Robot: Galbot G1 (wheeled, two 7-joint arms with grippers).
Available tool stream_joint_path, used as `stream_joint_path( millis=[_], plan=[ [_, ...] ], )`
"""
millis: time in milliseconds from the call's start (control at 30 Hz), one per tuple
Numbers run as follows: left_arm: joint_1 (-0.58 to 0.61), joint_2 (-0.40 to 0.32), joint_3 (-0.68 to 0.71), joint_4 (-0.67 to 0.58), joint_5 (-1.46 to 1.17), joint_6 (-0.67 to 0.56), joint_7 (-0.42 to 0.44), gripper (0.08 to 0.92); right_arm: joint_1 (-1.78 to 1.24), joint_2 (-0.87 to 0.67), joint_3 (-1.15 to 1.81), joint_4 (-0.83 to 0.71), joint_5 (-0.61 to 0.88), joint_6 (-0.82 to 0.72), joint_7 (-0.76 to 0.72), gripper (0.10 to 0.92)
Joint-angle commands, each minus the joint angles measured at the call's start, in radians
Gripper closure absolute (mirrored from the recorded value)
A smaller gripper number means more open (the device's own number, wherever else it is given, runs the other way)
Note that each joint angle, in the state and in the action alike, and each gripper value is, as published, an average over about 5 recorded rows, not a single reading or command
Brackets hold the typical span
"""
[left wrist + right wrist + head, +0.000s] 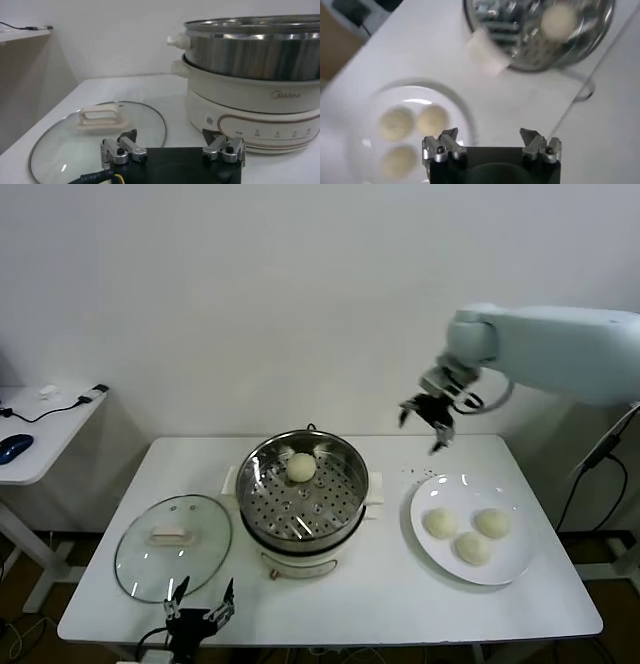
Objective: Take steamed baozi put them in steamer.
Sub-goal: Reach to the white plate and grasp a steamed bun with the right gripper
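one steamed baozi (301, 467) is seen on the perforated tray inside the steamer (340, 509); three more (471, 534) are gathered on the white plate (520, 566). the right gripper (431, 420) is held spread and empty above the table between steamer and plate. the left gripper (200, 609) is parked spread at the table's near edge, beside the glass lid (172, 546).

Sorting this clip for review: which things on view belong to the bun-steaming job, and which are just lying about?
Job:
- steamer, one baozi in steamer
- three baozi on plate
- white plate
- right tool, open, in the air between steamer and plate

Lying about:
- glass lid
- left tool, open, parked at table's near edge
- side desk with mouse
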Motion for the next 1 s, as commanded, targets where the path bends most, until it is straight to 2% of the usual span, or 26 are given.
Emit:
stream_joint_path(
  millis=[33,467,700,1000],
  plan=[
    [-0.004,-0.002,-0.002,0.004,0.000,0.002,0.001,0.177,-0.139,-0.298,-0.017,0.204,0.082,-0.378,0.166,0.203],
    [0.006,-0.009,-0.008,0.004,0.001,0.003,0.001,0.177,-0.598,-0.165,0.419,-0.069,-0.023,-0.412,0.217,0.202],
    [0.013,-0.010,-0.015,0.000,0.001,0.002,0.002,0.177,-0.667,-0.066,0.483,-0.190,-0.048,-0.390,0.204,0.203],
    [0.018,-0.013,-0.015,0.000,0.001,0.000,0.001,0.177,-0.673,-0.018,0.480,-0.245,-0.049,-0.372,0.171,0.207]
  ],
)
